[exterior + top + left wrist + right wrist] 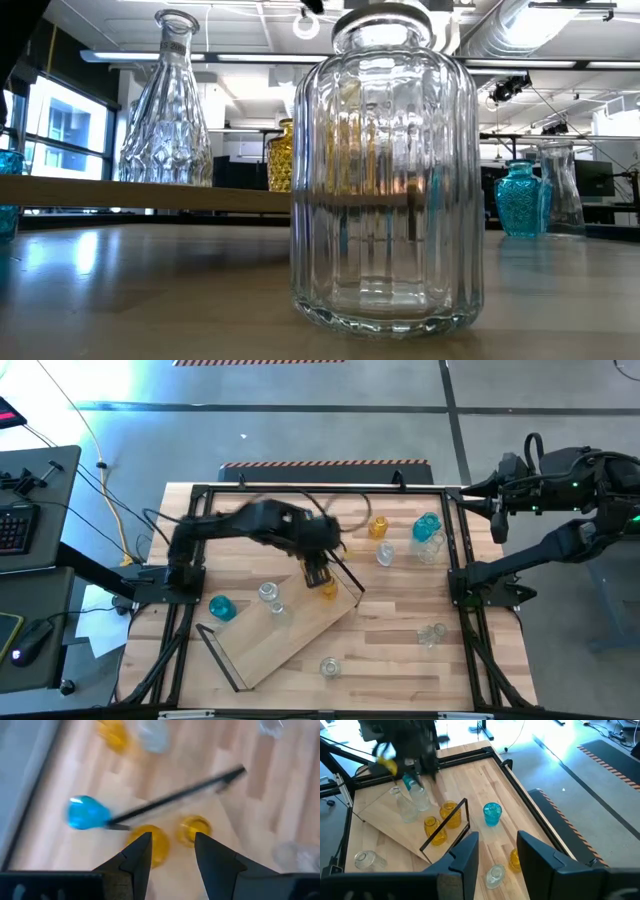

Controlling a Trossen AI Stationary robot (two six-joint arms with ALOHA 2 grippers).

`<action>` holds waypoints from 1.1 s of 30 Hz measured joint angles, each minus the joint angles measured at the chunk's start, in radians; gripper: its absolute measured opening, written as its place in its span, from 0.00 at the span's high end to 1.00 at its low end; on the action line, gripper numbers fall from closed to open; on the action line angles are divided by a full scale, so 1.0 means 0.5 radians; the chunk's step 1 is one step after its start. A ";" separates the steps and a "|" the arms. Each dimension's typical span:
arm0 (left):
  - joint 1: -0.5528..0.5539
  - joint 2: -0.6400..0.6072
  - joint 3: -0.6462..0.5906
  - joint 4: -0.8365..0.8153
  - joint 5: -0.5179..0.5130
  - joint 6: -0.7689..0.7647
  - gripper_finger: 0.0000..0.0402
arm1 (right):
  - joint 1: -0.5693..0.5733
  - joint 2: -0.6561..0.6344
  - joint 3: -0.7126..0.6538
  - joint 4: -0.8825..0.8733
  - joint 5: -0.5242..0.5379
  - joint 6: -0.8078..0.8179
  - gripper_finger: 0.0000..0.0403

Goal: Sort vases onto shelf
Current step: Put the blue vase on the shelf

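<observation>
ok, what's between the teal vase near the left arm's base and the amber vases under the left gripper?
Two clear vases on the shelf, with the teal vase one side and the amber vases the other. High view shows it.

The table holds three teal vases (221,607) (427,525) and three amber vases, two (450,815) (432,831) on the board and one (378,526) off it. About six clear vases (268,594) show; the cluster (432,548) by a teal one is hard to separate. There is one shelf (290,640).
</observation>
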 joint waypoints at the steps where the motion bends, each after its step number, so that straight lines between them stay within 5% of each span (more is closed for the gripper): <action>1: 0.000 -0.046 0.001 0.005 -0.067 -0.009 0.65 | 0.000 0.002 0.000 0.000 -0.003 0.000 0.71; 11: 0.015 -0.442 -0.002 -0.207 -0.726 -0.221 0.65 | -0.033 0.362 0.003 0.031 0.025 -0.197 0.71; 18: 0.063 -0.663 -0.051 -0.199 -0.788 -0.311 0.65 | -0.315 0.726 0.000 0.161 0.001 -0.405 0.71; 25: 0.071 -0.763 -0.052 -0.199 -1.143 -0.223 0.65 | -0.701 0.939 0.000 0.274 -0.397 -0.463 0.71; 33: 0.153 -0.763 -0.053 -0.199 -1.017 0.038 0.65 | -0.844 1.072 0.000 0.298 -0.723 -0.401 0.71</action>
